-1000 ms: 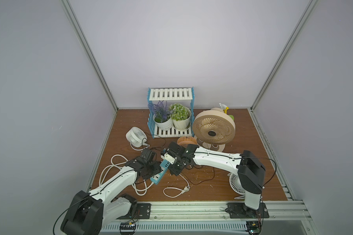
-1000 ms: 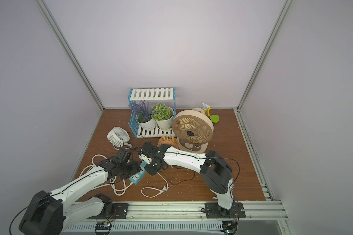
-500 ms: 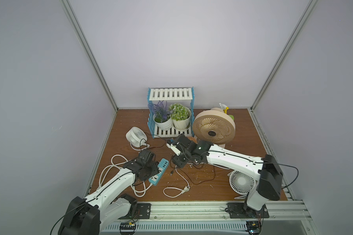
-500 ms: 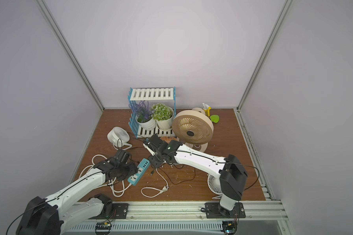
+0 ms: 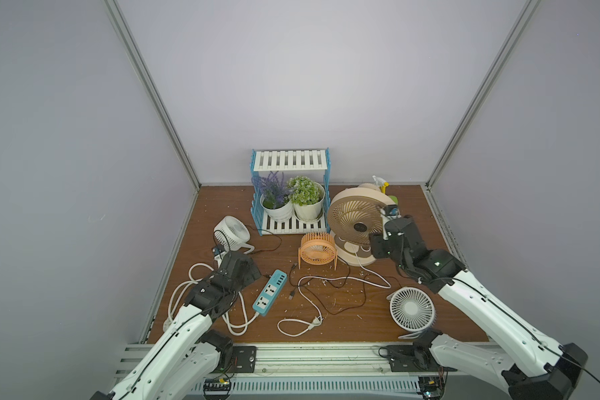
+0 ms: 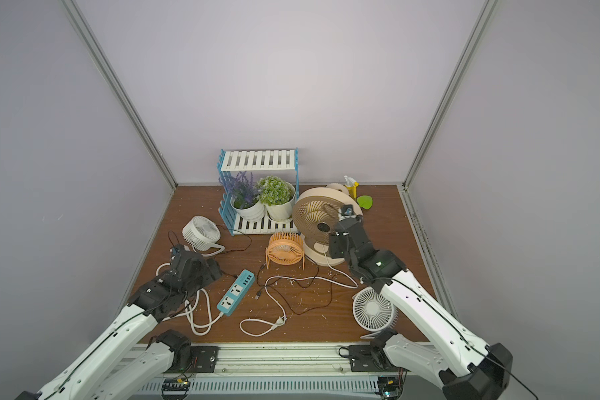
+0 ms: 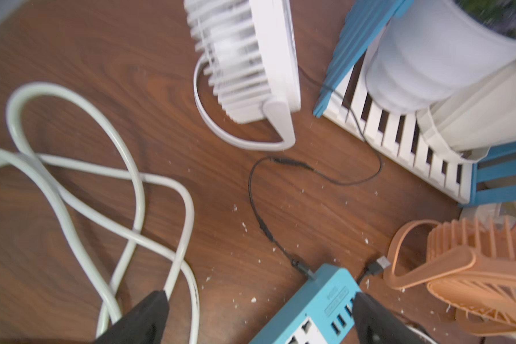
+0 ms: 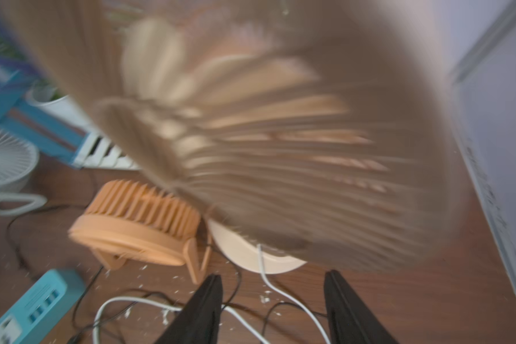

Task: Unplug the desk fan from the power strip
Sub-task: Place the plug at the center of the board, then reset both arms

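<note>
I am spreading the fingers of my left gripper (image 7: 259, 295) wide, gripping nothing, one tip hanging by the USB end of the power strip (image 7: 310, 312). My right gripper (image 8: 273, 277) is standing parted and empty, hovering before the beige fan (image 8: 280, 134). The power strip is lying flat on the wooden table (image 5: 361, 329), between my left gripper and the orange fan (image 5: 316, 250), with a thin black cable (image 7: 250, 190) plugged into its end.

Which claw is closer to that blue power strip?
Left. The left gripper sits beside the USB end of the power strip; the right gripper is away by the beige fan.
</note>
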`<state>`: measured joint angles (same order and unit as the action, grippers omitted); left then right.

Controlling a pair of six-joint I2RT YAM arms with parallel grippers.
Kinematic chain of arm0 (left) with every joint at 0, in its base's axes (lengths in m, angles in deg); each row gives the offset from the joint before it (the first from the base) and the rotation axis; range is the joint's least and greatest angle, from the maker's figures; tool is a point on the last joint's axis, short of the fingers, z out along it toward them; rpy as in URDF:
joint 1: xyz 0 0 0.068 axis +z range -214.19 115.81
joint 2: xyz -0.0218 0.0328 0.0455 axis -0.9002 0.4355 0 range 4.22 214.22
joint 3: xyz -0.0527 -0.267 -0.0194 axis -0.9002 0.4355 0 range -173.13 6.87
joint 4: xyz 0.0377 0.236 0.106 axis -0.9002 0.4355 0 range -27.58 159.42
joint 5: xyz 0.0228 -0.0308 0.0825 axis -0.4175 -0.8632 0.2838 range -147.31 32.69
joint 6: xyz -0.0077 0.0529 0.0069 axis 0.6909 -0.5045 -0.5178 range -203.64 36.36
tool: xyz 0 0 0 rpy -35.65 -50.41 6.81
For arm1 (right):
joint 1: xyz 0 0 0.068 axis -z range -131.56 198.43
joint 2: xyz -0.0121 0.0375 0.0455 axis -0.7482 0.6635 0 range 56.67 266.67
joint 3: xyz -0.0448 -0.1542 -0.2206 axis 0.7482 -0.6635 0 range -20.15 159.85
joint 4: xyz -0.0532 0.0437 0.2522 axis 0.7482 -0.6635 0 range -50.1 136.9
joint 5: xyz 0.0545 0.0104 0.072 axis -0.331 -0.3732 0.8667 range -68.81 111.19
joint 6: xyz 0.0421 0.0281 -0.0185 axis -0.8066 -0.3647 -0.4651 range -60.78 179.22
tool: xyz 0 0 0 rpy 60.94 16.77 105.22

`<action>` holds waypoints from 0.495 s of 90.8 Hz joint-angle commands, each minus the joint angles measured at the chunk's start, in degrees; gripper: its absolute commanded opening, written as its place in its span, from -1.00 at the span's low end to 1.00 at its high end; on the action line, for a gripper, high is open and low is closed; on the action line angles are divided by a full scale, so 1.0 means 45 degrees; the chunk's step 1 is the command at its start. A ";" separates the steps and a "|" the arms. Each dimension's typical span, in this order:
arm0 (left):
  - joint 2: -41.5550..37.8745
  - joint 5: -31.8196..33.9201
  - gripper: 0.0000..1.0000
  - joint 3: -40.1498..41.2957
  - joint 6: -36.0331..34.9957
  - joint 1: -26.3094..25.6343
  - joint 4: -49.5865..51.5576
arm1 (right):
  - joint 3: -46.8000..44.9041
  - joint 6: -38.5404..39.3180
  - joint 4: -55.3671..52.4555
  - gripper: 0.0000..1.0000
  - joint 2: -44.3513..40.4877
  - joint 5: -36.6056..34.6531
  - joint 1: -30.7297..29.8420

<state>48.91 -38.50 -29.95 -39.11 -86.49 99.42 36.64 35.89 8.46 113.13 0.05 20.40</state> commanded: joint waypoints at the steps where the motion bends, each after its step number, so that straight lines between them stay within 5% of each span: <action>1: 0.0529 0.1846 0.99 -0.0647 -0.1378 0.0238 -0.0460 | -0.0771 -0.0686 -0.0024 0.15 -0.0916 0.0017 0.1635; 15: 0.1236 0.2616 0.99 -0.1081 -0.2061 0.0620 -0.0877 | -0.2194 -0.0791 0.0594 0.16 -0.2267 0.0370 0.4545; 27: 0.1453 0.1653 0.99 -0.0978 -0.1990 0.2057 -0.1338 | -0.3614 -0.0809 0.1843 0.28 -0.2947 0.0735 0.6732; 45: 0.1002 0.1343 0.99 0.0309 -0.2449 0.3746 -0.3060 | -0.6104 0.0903 0.6086 0.60 -0.2895 0.0381 0.7479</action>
<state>54.89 -31.66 -32.24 -47.37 -73.11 91.20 13.58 34.97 21.62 99.60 1.95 53.58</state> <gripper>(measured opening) 0.994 0.792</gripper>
